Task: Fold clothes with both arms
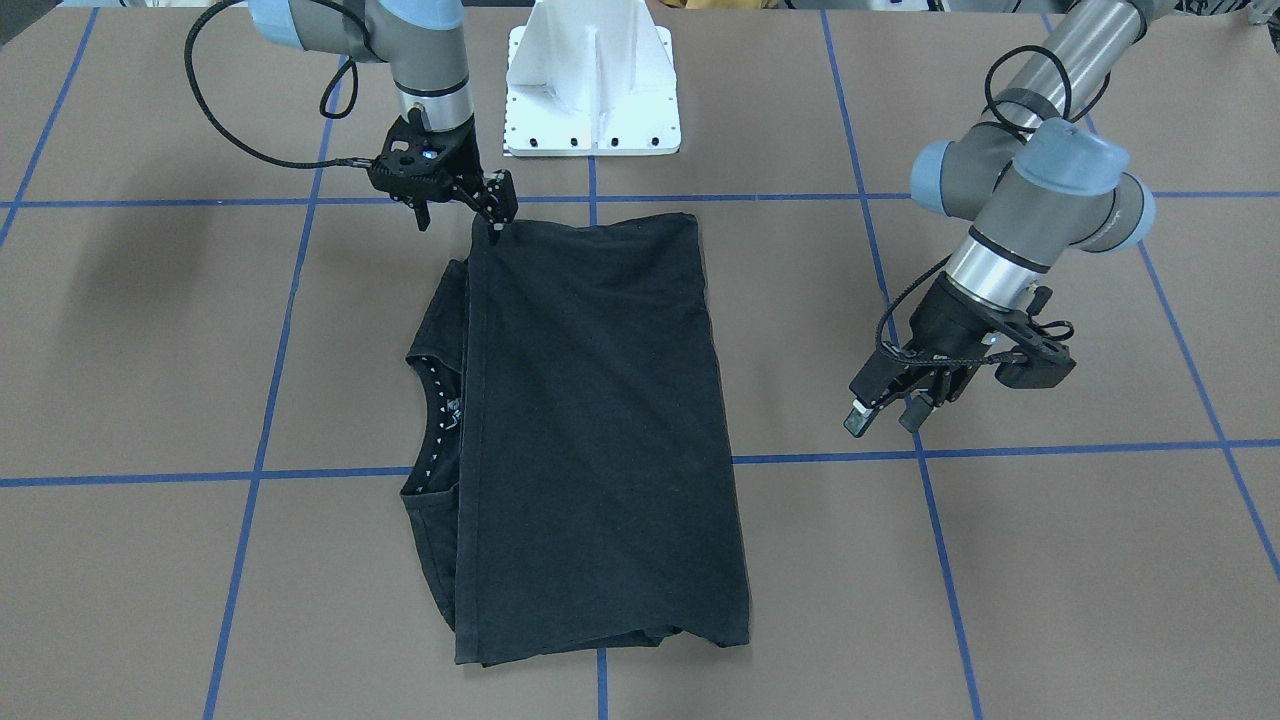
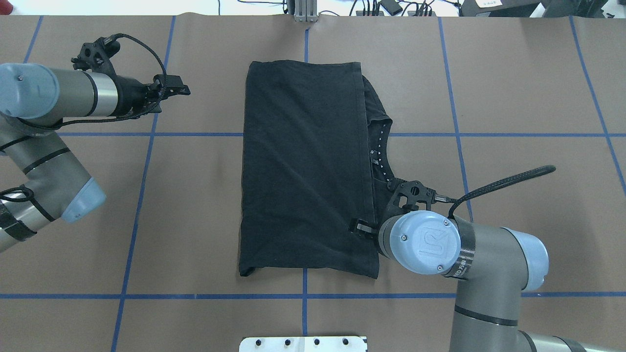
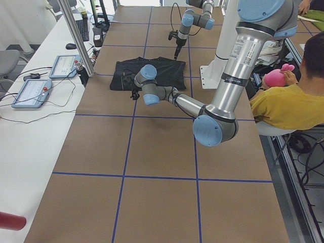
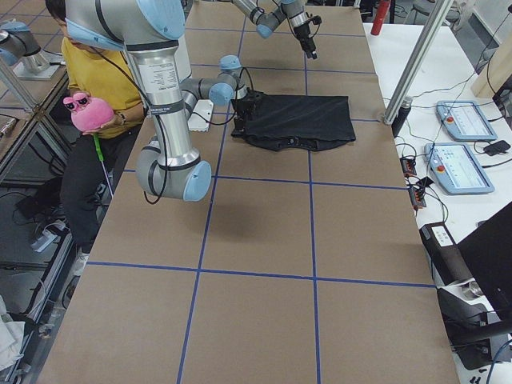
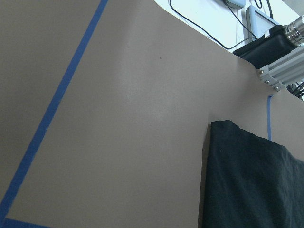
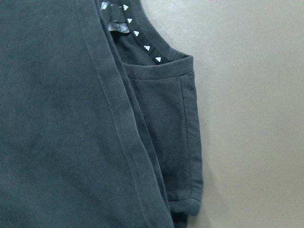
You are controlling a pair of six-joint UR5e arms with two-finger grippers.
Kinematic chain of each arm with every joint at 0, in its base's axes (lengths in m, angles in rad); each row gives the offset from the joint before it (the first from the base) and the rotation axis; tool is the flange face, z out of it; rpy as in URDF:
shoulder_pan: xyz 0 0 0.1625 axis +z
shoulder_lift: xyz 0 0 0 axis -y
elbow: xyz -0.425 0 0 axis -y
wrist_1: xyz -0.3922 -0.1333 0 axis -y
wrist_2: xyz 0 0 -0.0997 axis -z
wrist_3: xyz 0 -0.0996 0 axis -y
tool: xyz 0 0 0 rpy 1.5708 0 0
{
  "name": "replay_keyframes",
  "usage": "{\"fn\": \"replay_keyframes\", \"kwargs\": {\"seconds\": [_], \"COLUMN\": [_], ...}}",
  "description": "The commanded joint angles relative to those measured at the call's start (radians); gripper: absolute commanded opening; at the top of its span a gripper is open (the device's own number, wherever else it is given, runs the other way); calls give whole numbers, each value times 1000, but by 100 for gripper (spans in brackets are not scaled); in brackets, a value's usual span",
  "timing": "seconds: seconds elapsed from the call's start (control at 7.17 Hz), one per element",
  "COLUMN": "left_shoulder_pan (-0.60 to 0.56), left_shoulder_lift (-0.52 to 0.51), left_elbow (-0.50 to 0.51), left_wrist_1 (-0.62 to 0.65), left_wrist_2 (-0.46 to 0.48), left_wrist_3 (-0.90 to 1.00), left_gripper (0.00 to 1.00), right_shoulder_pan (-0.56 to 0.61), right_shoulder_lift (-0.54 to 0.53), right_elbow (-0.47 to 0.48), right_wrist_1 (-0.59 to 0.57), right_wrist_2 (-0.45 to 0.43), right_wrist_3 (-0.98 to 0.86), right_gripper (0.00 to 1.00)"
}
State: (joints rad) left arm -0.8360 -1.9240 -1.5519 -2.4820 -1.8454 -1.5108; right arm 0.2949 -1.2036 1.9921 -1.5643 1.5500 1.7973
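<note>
**T-shirt** [image 1: 590,420] lies mid-bench [image 1: 1000,600], plain black side up, folded over so the collar [image 1: 437,400] peeks out along one edge. I judge one fold laid; the next calls for fresh grips for a crosswise fold. Right gripper [image 1: 458,218]: jaws parted at a shirt corner. Left gripper [image 1: 885,418]: parted, well clear.
</note>
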Motion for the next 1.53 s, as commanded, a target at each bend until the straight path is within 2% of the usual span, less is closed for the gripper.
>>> {"fn": "replay_keyframes", "kwargs": {"seconds": [0.0,0.14,0.56,1.39], "left_shoulder_pan": [3,5,15,26], "left_shoulder_lift": [-1,-1,-3,-4], "left_elbow": [-1,-1,1,1], "left_wrist_1": [0,0,-2,-2], "left_wrist_2": [0,0,5,8], "left_wrist_3": [-8,-9,-9,-23], "left_gripper": [100,100,100,100], "right_shoulder_pan": [1,12,15,6], "right_shoulder_lift": [-14,-13,-36,-50], "right_elbow": [-120,-122,-118,-108], "right_wrist_1": [229,228,221,193], "right_wrist_2": [-34,-39,-38,-38], "right_wrist_3": [321,356,359,390], "right_gripper": [99,96,93,92]}}
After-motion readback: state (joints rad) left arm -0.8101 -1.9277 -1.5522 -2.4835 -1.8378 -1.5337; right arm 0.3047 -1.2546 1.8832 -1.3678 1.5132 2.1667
